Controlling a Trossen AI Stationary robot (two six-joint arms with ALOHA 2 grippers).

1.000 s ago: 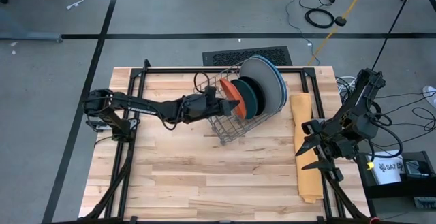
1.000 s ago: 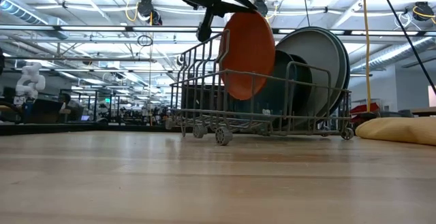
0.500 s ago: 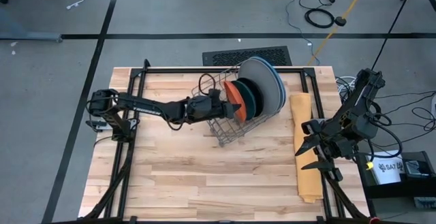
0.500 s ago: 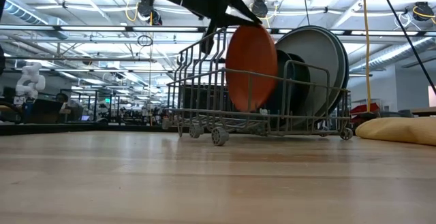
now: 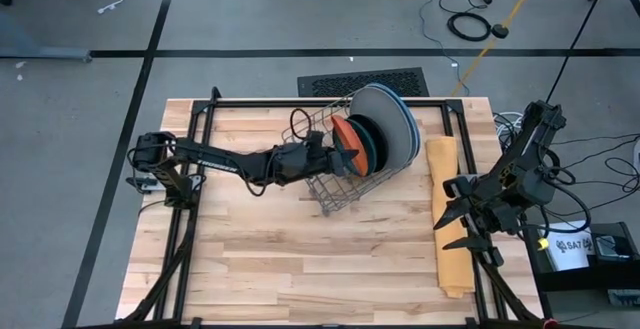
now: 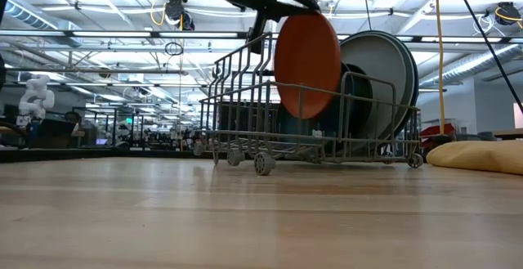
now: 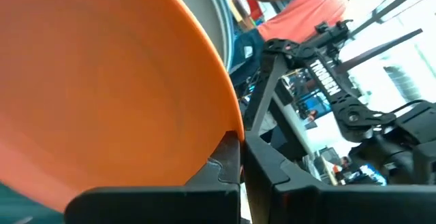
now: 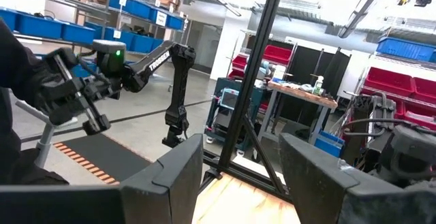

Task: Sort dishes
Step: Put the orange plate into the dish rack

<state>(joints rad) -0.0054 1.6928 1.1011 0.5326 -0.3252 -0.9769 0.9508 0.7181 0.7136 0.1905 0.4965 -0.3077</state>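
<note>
My left gripper (image 5: 332, 147) is shut on the orange plate (image 5: 343, 131) over the grey wire rack (image 5: 330, 187). The plate stands on edge, its lower part inside the rack (image 6: 245, 97). It fills the left half of the left wrist view (image 7: 102, 81). Behind it, other plates stand on edge in the rack: a teal one (image 5: 362, 144), a black one (image 5: 376, 137), and large grey (image 5: 388, 114) and blue ones (image 5: 411, 127). My right gripper (image 5: 450, 228) is open and empty at the table's right edge, above the yellow-orange cloth (image 5: 445, 184). My left gripper pinches the orange plate's rim (image 7: 228, 125) between its two fingers, near the plate's top (image 6: 288, 20). The fingers come from the table's left, slanting down. The plate hangs nearly upright, its lower edge (image 6: 304, 115) above the rack's floor.
The rack stands on small wheels (image 6: 263, 164) at the table's far middle. Bare wooden tabletop (image 5: 300, 259) lies on the near side. A black frame (image 5: 190, 129) borders the table. A person in an orange top (image 7: 300, 13) shows in the room beyond.
My left gripper has carried the orange plate a little toward the table's right edge, closer to the standing plates. The plate dipped lower into the rack, then rose again. It stays on edge in the shut fingers.
</note>
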